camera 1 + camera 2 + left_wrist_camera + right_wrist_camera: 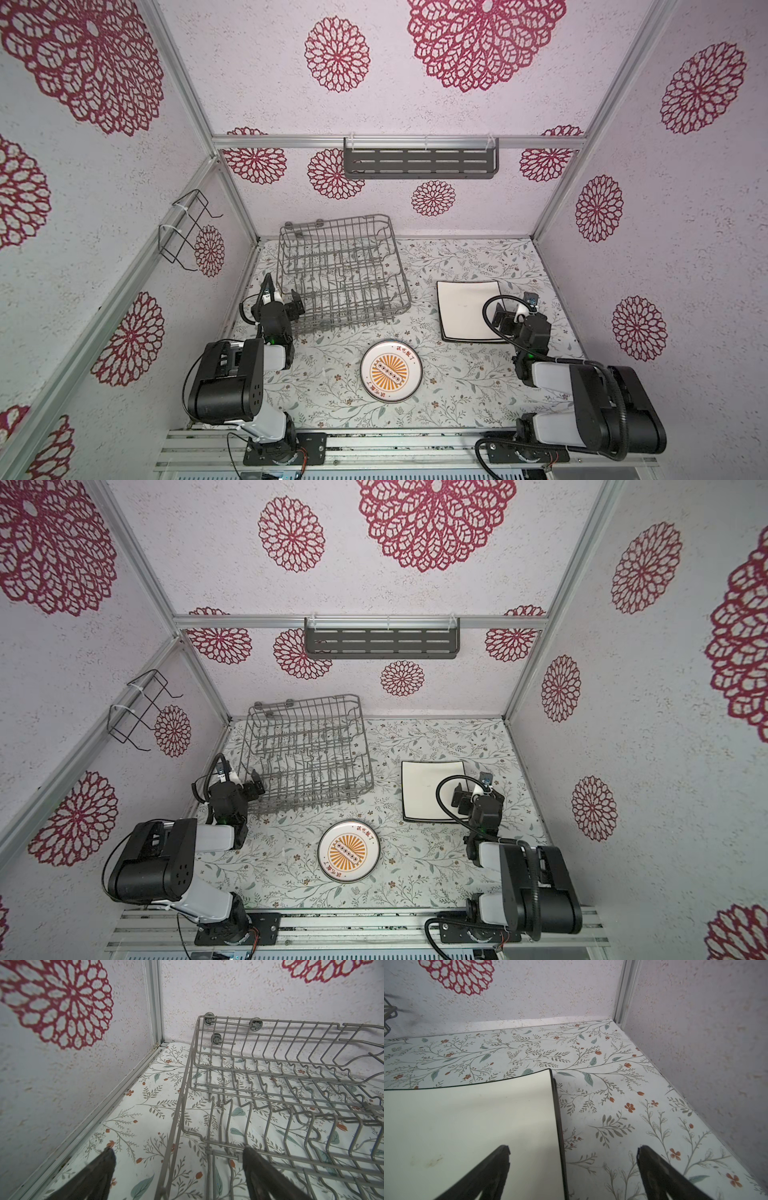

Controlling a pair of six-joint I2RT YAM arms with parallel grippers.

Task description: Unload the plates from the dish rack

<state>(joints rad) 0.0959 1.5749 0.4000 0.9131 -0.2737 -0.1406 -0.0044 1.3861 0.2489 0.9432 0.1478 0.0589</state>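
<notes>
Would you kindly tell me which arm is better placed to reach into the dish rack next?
Left: the left claw, open, straddles the dish rack's side wall, while the right claw, also open, hangs over the square plates, well apart from it.

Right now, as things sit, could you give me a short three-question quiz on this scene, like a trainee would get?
1. True or false: the large grey wire dish rack holds no plates.
2. The right gripper hangs partly over: A) the stack of square white black-rimmed plates; B) the dish rack; C) the dark grey slotted metal shelf.
3. What lies flat on the floral-patterned table between the two arms?
Key: 1 true; 2 A; 3 the round white plate with the orange sunburst centre.
</notes>
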